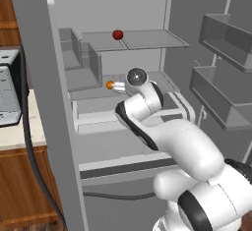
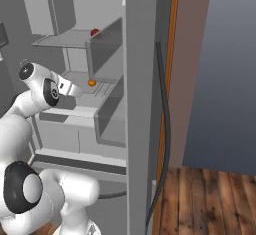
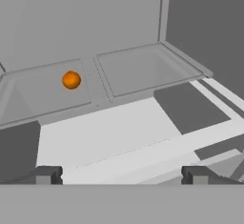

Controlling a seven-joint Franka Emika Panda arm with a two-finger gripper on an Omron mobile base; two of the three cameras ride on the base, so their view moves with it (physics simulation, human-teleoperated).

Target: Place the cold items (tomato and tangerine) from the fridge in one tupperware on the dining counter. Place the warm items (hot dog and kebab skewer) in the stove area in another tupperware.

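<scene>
Fingers (image 3: 121, 175) spread wide, tangerine (image 3: 71, 80) ahead, apart

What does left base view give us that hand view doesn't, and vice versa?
Left base: the tomato on the upper fridge shelf, door bins at right, and the arm reaching in.
Hand: both fingertips of the gripper spread wide and empty, short of the shelf.
Both: the tangerine resting on the middle shelf, untouched.
</scene>
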